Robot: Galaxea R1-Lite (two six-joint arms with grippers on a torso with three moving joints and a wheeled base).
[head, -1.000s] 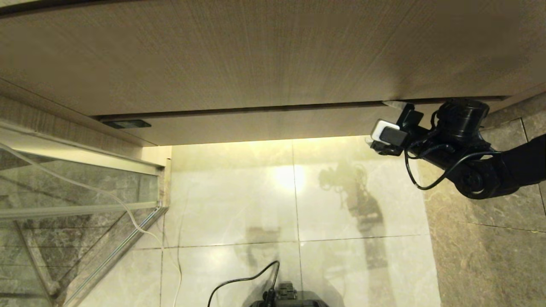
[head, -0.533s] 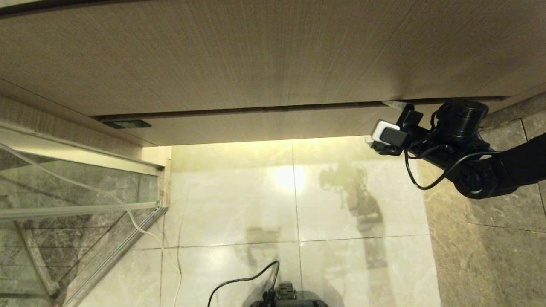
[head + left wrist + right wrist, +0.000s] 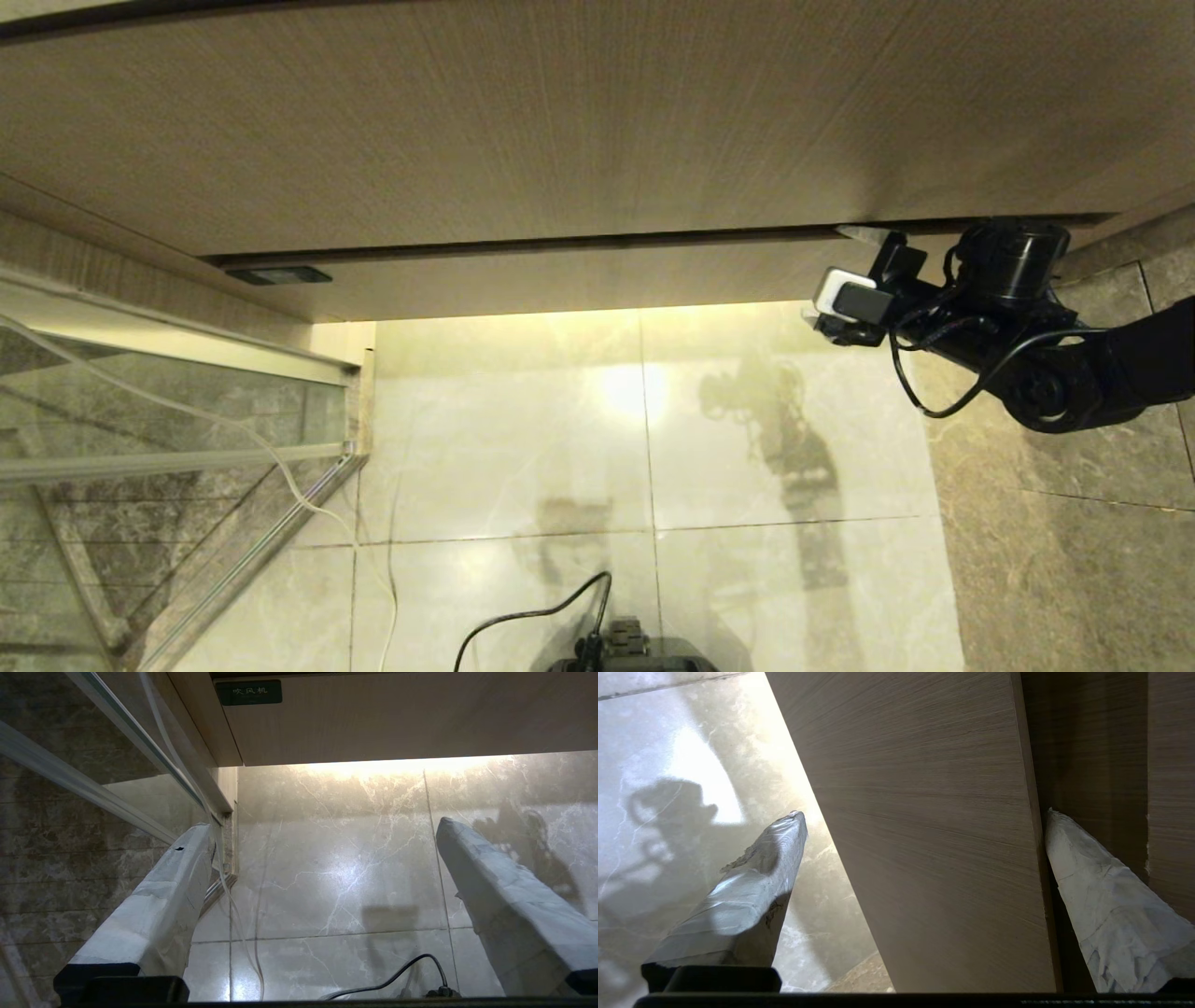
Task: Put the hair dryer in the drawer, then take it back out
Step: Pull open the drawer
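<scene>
Right gripper, tape-wrapped fingers spread, straddles the flat wood-grain drawer front; left gripper likewise released over glossy marble floor.

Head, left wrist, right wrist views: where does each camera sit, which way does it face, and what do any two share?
Head view: on the robot's head, looking down at the drawer front and tiled floor; the right gripper reaches the drawer's end.
Left wrist view: behind the left gripper, open above the floor, facing the drawer's labelled end.
Right wrist view: behind the right gripper, open, straddling the drawer front.
Shared: all three show drawer and floor; the dark label appears in head and left wrist views.
</scene>
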